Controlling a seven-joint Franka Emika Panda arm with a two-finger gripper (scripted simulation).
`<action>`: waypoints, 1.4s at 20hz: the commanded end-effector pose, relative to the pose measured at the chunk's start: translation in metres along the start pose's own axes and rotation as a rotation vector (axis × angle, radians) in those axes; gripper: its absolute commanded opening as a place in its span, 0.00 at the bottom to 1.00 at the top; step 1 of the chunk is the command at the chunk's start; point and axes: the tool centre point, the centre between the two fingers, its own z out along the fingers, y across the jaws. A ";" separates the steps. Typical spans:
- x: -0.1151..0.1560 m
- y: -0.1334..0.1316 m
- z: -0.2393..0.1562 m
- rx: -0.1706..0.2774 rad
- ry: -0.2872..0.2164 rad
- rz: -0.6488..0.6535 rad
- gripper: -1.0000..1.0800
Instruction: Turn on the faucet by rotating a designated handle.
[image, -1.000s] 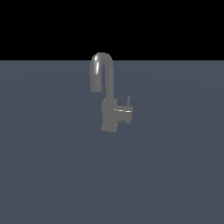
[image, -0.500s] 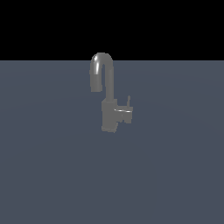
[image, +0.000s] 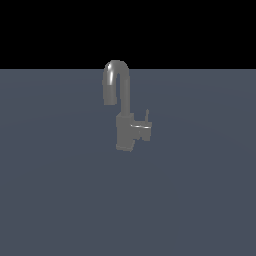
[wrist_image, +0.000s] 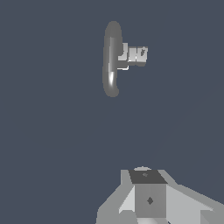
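The faucet (image: 125, 131) is a dull-grey tap standing on the flat grey-blue surface, its hook-shaped spout (image: 118, 80) curving over toward the exterior view's left. The handle (image: 142, 131) is a short stub on the body's side toward the exterior view's right, with a thin pin (image: 147, 116) sticking up. The wrist view looks down on the faucet (wrist_image: 111, 61) and the handle (wrist_image: 136, 54) from some distance. My gripper (wrist_image: 146, 176) shows only in the wrist view, well apart from the faucet. Its fingers appear pressed together with no gap, holding nothing. The exterior view shows no arm or gripper.
The grey-blue surface (image: 60, 200) stretches around the faucet on all sides. A black background lies beyond its far edge (image: 200, 68). No other object is in view.
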 end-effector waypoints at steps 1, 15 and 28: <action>0.015 0.000 0.003 0.042 -0.033 0.043 0.00; 0.103 0.013 0.029 0.293 -0.231 0.297 0.00; 0.181 0.039 0.079 0.560 -0.438 0.560 0.00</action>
